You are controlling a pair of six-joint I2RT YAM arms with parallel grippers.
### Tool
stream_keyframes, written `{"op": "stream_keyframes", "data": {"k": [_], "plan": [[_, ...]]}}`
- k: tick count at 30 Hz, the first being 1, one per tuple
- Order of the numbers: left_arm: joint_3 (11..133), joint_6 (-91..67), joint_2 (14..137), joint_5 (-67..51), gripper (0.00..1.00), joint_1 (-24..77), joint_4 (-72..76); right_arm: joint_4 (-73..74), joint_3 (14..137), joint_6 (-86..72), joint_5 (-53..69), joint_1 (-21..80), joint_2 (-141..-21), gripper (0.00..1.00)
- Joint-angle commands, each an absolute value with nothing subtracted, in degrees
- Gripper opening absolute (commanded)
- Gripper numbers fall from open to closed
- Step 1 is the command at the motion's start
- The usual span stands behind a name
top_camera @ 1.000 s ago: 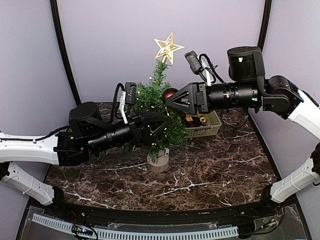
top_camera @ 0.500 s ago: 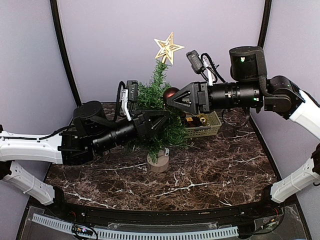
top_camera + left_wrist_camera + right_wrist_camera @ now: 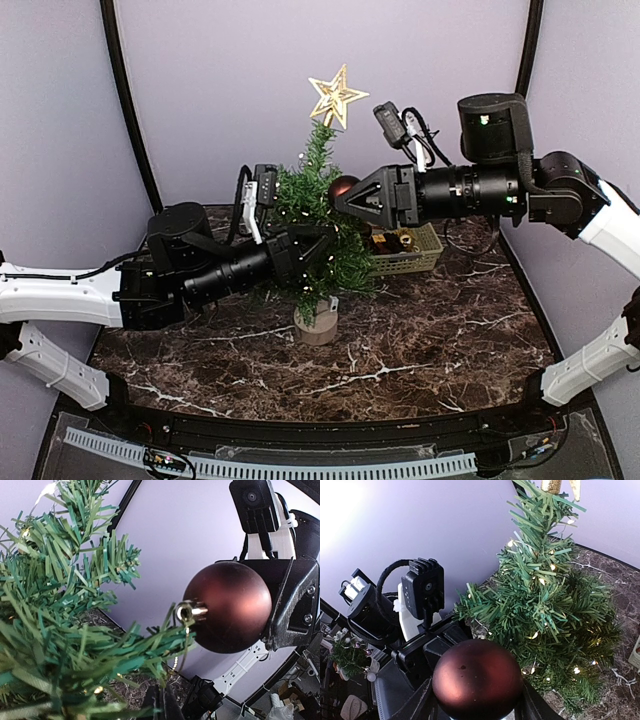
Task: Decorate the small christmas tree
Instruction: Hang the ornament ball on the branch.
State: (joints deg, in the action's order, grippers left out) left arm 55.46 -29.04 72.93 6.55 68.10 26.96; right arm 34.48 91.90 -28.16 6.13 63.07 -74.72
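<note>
The small christmas tree (image 3: pixel 312 215) stands on a round tan base (image 3: pixel 317 323) mid-table, with a gold star (image 3: pixel 336 97) on top and small lights in its branches. My right gripper (image 3: pixel 338 196) holds a dark red ball ornament (image 3: pixel 343 186) at the tree's upper right side. In the right wrist view the ball (image 3: pixel 477 682) sits between both fingers (image 3: pixel 421 702). From the left wrist the ball (image 3: pixel 232 607) shows a gold cap (image 3: pixel 190 611) and a thin gold loop hanging among the needles (image 3: pixel 65 630). My left gripper (image 3: pixel 164 703) is shut just below that loop; whether it pinches anything is unclear.
A woven basket (image 3: pixel 428 256) holding more ornaments sits right of the tree, under the right arm. The dark marble tabletop (image 3: pixel 420 340) spreads in front. Purple backdrop walls and two curved black poles (image 3: pixel 128 110) close in the back and sides.
The left gripper's jaws have closed from open to shut beside the tree and shifted slightly. The right arm with the ball has barely moved.
</note>
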Motion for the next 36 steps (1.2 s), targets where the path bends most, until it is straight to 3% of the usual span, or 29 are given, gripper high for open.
{"op": "stream_keyframes", "data": {"k": [1, 36], "plan": [[56.8, -29.8, 70.7, 6.7, 0.00, 68.3, 24.1, 35.2, 93.0, -28.5, 4.3, 63.6, -75.1, 0.50], [52.9, -37.4, 69.0, 1.0, 0.00, 60.9, 25.4, 33.3, 92.9, -30.4, 0.3, 63.5, -77.2, 0.50]]}}
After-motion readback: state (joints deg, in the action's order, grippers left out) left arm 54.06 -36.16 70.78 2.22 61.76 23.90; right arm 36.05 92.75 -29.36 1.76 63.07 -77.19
